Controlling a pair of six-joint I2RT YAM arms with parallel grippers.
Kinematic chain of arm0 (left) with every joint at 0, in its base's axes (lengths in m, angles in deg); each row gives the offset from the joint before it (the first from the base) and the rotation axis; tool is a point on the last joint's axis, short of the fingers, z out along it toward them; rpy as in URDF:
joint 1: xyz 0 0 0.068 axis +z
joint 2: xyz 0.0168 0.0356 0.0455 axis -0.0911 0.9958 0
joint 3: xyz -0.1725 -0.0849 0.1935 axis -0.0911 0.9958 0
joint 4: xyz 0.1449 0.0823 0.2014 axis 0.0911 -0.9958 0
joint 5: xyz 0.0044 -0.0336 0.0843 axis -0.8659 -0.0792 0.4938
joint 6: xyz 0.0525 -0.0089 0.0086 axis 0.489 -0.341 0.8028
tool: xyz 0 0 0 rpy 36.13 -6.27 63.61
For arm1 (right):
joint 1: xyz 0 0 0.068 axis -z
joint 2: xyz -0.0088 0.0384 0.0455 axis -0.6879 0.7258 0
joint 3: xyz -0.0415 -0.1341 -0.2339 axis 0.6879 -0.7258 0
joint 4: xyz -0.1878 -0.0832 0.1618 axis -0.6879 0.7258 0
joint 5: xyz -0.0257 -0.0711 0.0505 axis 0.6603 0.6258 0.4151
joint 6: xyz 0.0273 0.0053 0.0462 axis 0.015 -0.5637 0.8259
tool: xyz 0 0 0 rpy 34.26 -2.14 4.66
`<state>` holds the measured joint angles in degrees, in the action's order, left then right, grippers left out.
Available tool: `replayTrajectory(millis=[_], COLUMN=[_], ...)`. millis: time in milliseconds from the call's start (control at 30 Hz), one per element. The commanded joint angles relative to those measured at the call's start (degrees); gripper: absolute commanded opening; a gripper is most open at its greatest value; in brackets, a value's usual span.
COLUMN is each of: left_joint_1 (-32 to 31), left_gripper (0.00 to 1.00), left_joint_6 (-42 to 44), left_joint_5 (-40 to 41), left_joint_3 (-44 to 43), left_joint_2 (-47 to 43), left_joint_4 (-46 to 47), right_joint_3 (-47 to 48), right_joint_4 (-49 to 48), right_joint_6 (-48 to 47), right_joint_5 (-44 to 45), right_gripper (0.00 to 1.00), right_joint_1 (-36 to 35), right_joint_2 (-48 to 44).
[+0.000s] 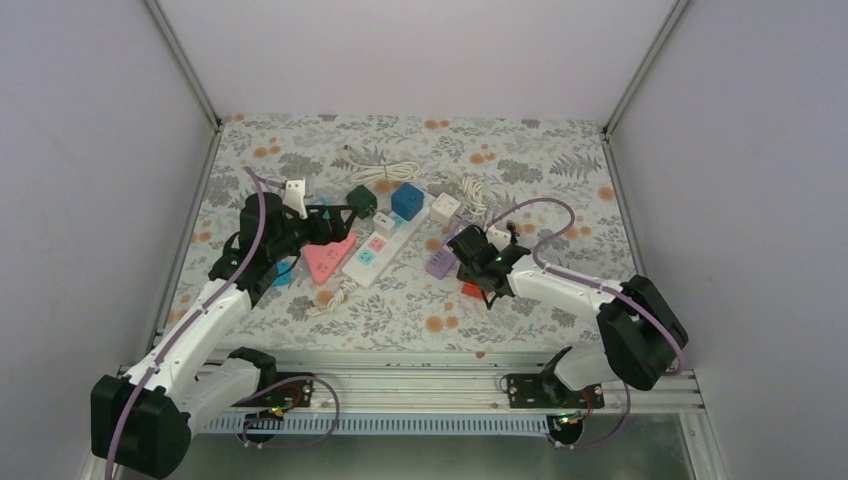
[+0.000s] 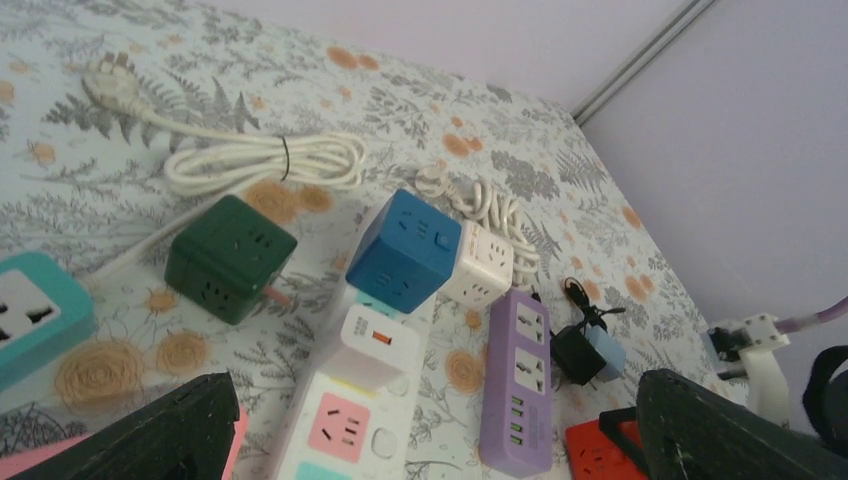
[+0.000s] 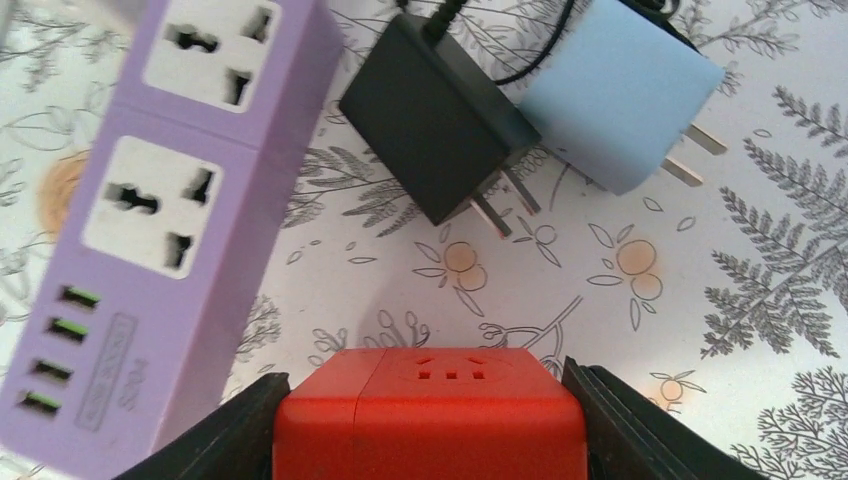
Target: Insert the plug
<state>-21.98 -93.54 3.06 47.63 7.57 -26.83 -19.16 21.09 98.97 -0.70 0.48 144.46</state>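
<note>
My right gripper is shut on a red cube socket, one finger pressed against each side, low over the table; the two also show in the top view. Just beyond the cube lie a black plug adapter and a light blue plug adapter, prongs out, beside a purple power strip. My left gripper is open and empty, held above a white power strip that has a white charger plugged in. In the top view the left gripper hovers between a pink triangular strip and the white strip.
A blue cube socket sits on the far part of the white strip, with a green cube socket to its left and a white cube socket to its right. A coiled white cable lies farther back. A teal strip is at the left. Walls enclose the table.
</note>
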Motion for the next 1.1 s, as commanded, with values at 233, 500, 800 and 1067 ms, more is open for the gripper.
replayTrajectory(millis=[233,500,800,1067], left_joint_1=[-6.8,-15.2,-21.5,-25.2], left_gripper=[1.00,1.00,1.00,1.00], left_joint_6=[-2.2,-8.8,-14.2,-13.3], left_joint_5=[3.9,1.4,-2.4,-0.8], left_joint_3=[3.8,5.1,-2.5,-13.8], left_joint_2=[0.4,2.7,9.6,19.7], left_joint_4=[4.8,11.3,8.2,0.9], right_joint_3=[-1.3,-2.1,-2.4,-2.9], right_joint_4=[-9.4,-21.6,-33.0,-36.7], right_joint_6=[3.6,10.3,13.6,13.2], right_joint_5=[-8.4,-16.5,-20.6,-24.2], right_gripper=[0.61,0.60,0.58,0.58], right_joint_1=[0.5,0.5,0.5,0.5], right_joint_2=[-13.8,-19.1,-18.8,-17.0])
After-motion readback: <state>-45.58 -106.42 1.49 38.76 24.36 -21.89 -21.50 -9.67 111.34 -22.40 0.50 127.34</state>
